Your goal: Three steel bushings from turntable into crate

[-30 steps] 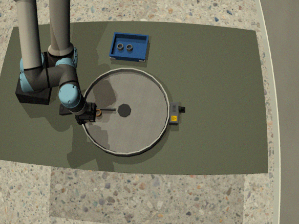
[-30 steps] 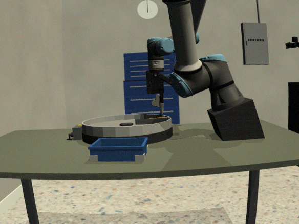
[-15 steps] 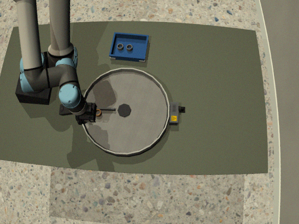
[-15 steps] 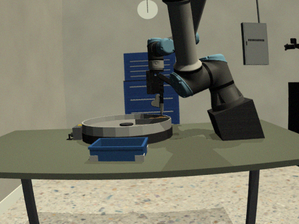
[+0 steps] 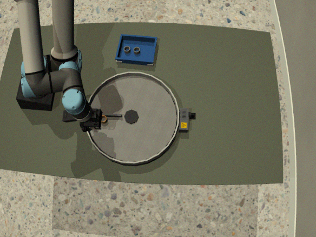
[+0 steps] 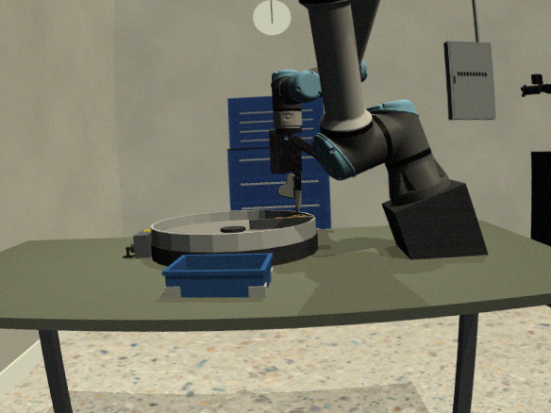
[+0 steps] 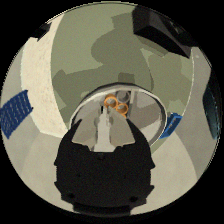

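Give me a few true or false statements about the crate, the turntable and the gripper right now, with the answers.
1. Two steel bushings lie in the blue crate. True.
2. The gripper is above the crate. False: it hangs over the turntable, near its edge on the arm's side.
3. The jaws are spread wide. False: they stand nearly closed, with nothing between them.
4. Orange bushings lie on the turntable below the gripper. True.
5. The crate sits on the turntable. False: it rests on the table, beside the turntable.
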You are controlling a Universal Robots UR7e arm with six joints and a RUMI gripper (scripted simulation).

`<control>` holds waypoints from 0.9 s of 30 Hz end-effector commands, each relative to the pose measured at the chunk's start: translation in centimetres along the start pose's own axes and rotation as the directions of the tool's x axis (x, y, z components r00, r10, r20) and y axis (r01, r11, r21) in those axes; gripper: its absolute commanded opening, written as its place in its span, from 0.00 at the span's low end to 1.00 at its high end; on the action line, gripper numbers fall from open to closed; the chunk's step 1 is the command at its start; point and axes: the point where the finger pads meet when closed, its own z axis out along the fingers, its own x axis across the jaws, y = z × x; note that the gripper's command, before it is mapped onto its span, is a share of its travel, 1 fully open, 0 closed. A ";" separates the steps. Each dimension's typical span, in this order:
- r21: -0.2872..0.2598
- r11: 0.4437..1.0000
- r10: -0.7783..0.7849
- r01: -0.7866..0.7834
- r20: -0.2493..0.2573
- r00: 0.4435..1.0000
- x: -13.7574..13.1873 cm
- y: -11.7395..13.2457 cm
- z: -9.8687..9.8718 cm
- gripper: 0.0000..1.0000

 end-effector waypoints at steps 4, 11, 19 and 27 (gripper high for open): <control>0.000 1.000 0.000 0.000 0.001 1.000 0.0 0.0 0.2 0.06; 0.000 1.000 0.000 0.000 0.001 1.000 0.0 0.0 0.3 0.06; 0.000 1.000 0.000 0.000 0.001 1.000 0.0 0.0 0.3 0.06; 0.000 1.000 0.000 0.000 0.001 1.000 0.0 0.0 0.3 0.06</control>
